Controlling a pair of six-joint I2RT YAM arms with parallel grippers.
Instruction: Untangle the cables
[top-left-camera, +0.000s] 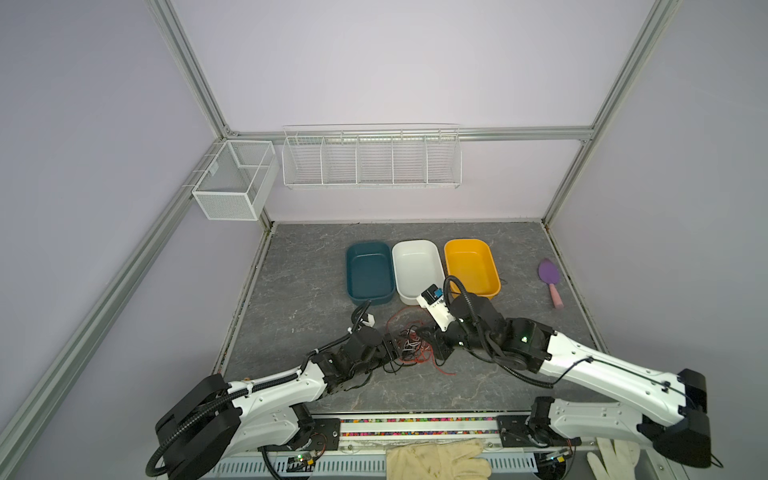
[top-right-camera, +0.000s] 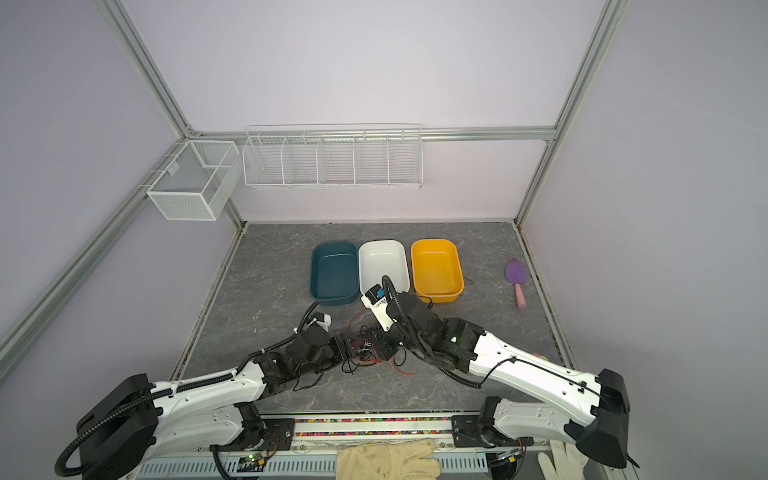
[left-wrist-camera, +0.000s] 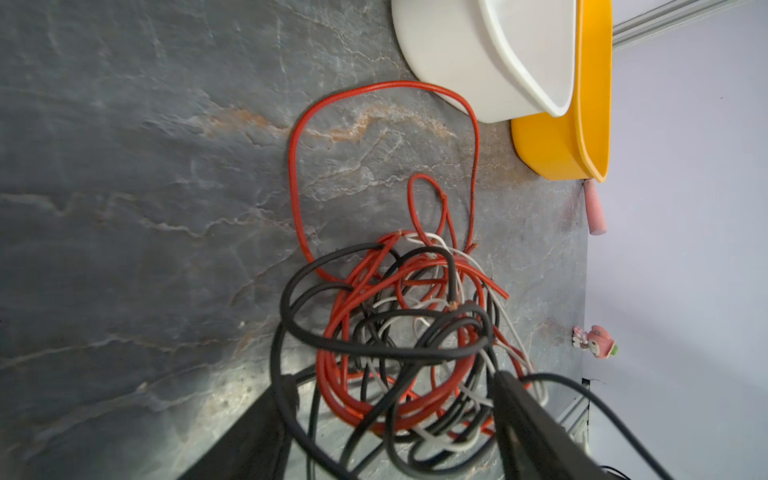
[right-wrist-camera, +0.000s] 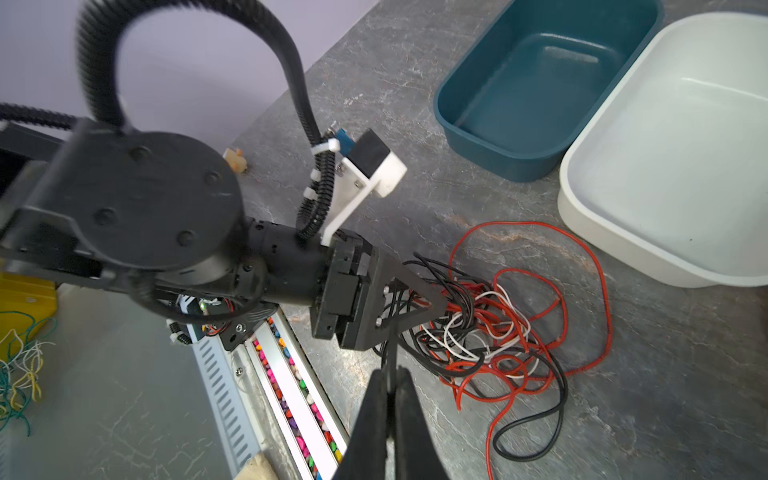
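Plenty to go wrong. Mid-counter (top-left-camera: 316, 291), near the white tub (left-wrist-camera: 457, 54): one knotted heap of cables (top-left-camera: 409, 345), red, black and white. Straddling it, the left end effector (left-wrist-camera: 392, 378), jaws apart, many loops between. Opposite, the right end effector (right-wrist-camera: 390, 376), jaws together on a single black cable (right-wrist-camera: 390, 357). Clamping on many loops at once: likely to drag the whole heap rather than free one. Pulling hard against that: likely to cinch the knot. Thin strand: apt to slip from the pinch.

Enclosed by pale lilac walls (top-left-camera: 395, 62) and aluminium rails (top-left-camera: 519, 134). Floored by a grey marbled counter (top-left-camera: 299, 270). Hung with a mesh basket (top-left-camera: 232, 183) (left corner) and a divided wire rack (top-left-camera: 371, 160). Evenly lit.
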